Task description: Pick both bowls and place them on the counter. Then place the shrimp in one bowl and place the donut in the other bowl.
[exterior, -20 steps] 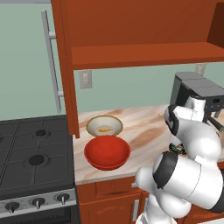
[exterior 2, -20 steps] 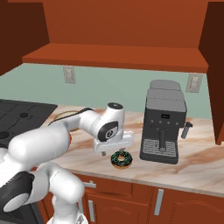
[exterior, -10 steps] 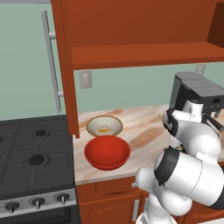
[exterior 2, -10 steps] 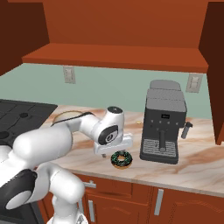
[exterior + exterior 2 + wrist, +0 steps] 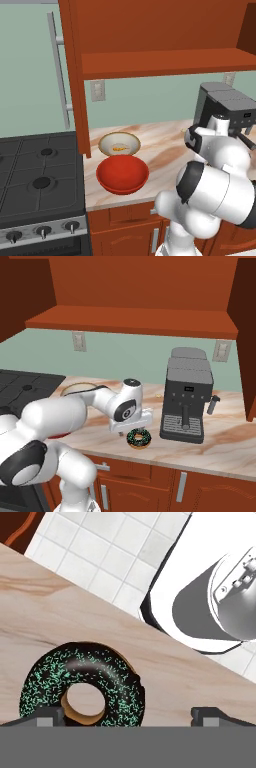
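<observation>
Over the last second the arm has swung a little further toward the coffee machine [image 5: 186,401] and its hand has sunk lower over the donut [image 5: 139,438], which has not moved from its spot near the front edge of the counter [image 5: 225,443], just left of the machine. The gripper [image 5: 131,429] hangs right above it with jaws spread wide and nothing between them; in the hand view the donut [image 5: 82,685] sits off to the left, under the left fingertip [image 5: 44,716] rather than centred in the gap, so a sideways correction looks needed before closing. Both bowls already stand on the counter beside the stove [image 5: 35,175]: the red bowl [image 5: 122,174] in front, bare, and the beige bowl [image 5: 119,145] touching it behind, with the shrimp [image 5: 119,148] lying inside. By this layout the shrimp half seems finished, and what remains is to grasp the donut and carry it across to the red bowl
</observation>
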